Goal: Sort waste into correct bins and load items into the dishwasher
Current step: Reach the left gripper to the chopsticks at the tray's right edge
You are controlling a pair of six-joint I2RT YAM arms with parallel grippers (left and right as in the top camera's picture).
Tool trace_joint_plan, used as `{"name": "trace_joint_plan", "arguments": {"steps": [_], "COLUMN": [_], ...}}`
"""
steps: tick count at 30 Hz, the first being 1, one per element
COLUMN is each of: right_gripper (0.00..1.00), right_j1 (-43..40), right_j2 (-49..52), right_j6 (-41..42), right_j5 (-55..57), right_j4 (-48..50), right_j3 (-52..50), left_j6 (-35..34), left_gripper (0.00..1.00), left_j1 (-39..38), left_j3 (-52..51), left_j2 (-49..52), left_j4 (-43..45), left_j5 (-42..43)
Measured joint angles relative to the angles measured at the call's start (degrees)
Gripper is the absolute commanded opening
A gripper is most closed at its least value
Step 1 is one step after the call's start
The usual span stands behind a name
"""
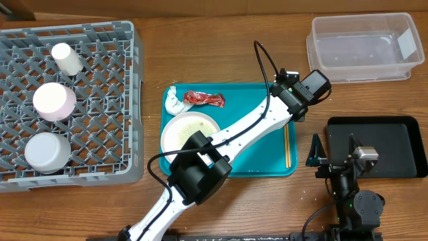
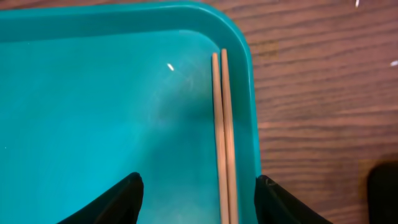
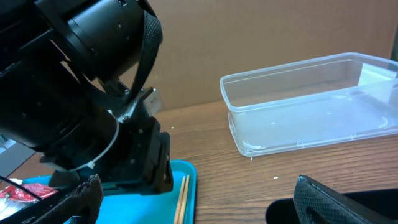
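The left fingers [image 2: 121, 202] hang over the right edge of the teal tray [image 1: 267, 161], spread apart and clamped on nothing; one finger sits above the tray floor and the other just outside the rim, with the pair of wooden chopsticks [image 2: 224, 137] lying between them, untouched, side by side along the tray's right wall; a single white crumb [image 2: 170, 66] lies on the tray floor to their left

The right fingers [image 3: 311, 199] are spread as wide as they go and hold nothing; they sit well above the bench [image 1: 234, 53] between the teal tray and the black tray [image 1: 401, 134], which lies at the right side of the bench; behind it, well apart, stands the clear tub [image 1: 361, 50] with a white label [image 1: 406, 43] on its right end

On the teal tray's left half the crumpled white napkin [image 1: 175, 102] and the red wrapper [image 1: 204, 100] lie side by side at the far edge; just in front of them is the plate [image 1: 167, 137], scattered with rice-like crumbs [image 1: 190, 127] and partly covered by the left arm [image 1: 254, 124]

The grey dish rack [image 1: 100, 40] fills the left end of the bench; a small cup [image 1: 67, 58] and two bowls [image 1: 53, 100] [image 1: 47, 152] stand in a column along its left side
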Motion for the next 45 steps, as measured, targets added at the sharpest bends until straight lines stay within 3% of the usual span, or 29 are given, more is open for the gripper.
{"name": "trace_joint_plan", "arguments": {"steps": [14, 45], "right_gripper": [1.00, 1.00], "right_j1": [0.0, 0.0], "right_j2": [0.0, 0.0], "right_j6": [0.0, 0.0], "right_j5": [0.0, 0.0], "right_j4": [0.0, 0.0], "right_j3": [0.0, 0.0], "left_j6": [-3.8, -5.1], "left_gripper": [0.56, 0.56], "left_j1": [0.0, 0.0], "left_j3": [0.0, -0.4], "left_j2": [5.0, 5.0], "left_j4": [1.3, 4.0], "left_j5": [-1.0, -1.7]}}
